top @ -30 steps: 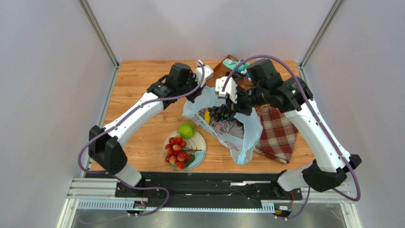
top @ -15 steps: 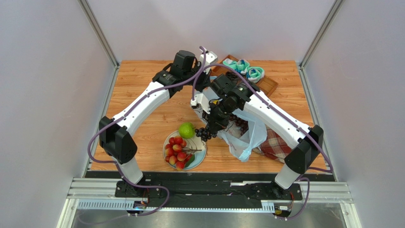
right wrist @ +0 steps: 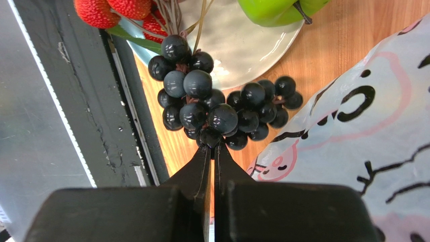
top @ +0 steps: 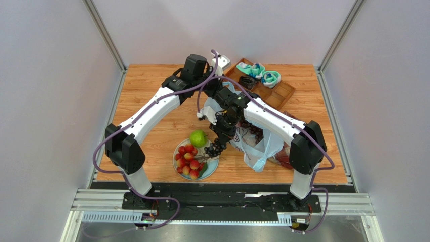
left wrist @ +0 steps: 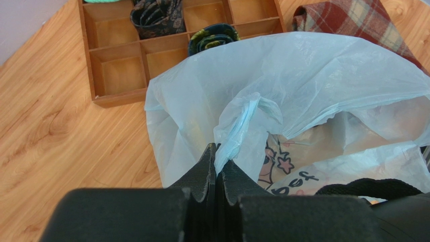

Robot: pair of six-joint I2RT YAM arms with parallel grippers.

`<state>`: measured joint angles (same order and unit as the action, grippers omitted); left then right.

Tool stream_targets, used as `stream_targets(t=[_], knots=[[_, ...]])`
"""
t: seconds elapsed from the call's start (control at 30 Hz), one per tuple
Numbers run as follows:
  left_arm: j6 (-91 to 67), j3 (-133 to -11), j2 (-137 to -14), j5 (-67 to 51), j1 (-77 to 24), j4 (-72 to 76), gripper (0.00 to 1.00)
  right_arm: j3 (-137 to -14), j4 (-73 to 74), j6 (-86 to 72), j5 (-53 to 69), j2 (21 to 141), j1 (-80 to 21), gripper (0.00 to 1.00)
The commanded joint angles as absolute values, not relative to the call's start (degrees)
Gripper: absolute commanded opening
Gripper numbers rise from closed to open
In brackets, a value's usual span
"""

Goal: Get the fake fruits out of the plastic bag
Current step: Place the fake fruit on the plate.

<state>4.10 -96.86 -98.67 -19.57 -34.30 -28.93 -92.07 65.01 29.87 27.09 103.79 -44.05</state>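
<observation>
The pale-blue plastic bag [top: 260, 138] lies at mid table with its mouth held up. My left gripper [left wrist: 217, 151] is shut on a loop handle of the bag [left wrist: 242, 121]. My right gripper [right wrist: 212, 148] is shut on the dark purple grape bunch [right wrist: 212, 106] and holds it just above the right edge of the plate [top: 212, 164]; the bunch also shows in the top view [top: 215, 147]. The red fruit cluster [top: 187, 160] and the green apple [top: 198, 137] sit on the plate. The banana is hidden.
A wooden divider tray [top: 272, 91] with rolled socks [top: 271, 77] stands at the back right. The red plaid cloth [left wrist: 353, 20] lies to the right of the bag. The table's front edge and the black rail [right wrist: 75, 116] are right below the plate.
My right gripper has carried the grape bunch out of the bag, forward and left to the plate's edge. My left gripper has kept its hold on the bag handle.
</observation>
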Motion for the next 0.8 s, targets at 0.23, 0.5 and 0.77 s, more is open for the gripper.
stream_targets(t=[0.23,0.5,0.77], knots=[[3.5,-95.4,-94.7,-20.3,-34.6,-28.0,0.0,-94.9,62.7,30.8,28.8,109.9,-43.9,0.0],[3.5,-96.2,-94.2,-20.5,-34.6,-28.8,0.0,-93.6,64.2,41.4,28.7,102.5,-42.4,0.0],[4.8,-95.8,-93.0,-19.6,-34.6,-29.9,0.0,-89.5,60.1,54.0,27.8,98.3,-42.5,0.0]])
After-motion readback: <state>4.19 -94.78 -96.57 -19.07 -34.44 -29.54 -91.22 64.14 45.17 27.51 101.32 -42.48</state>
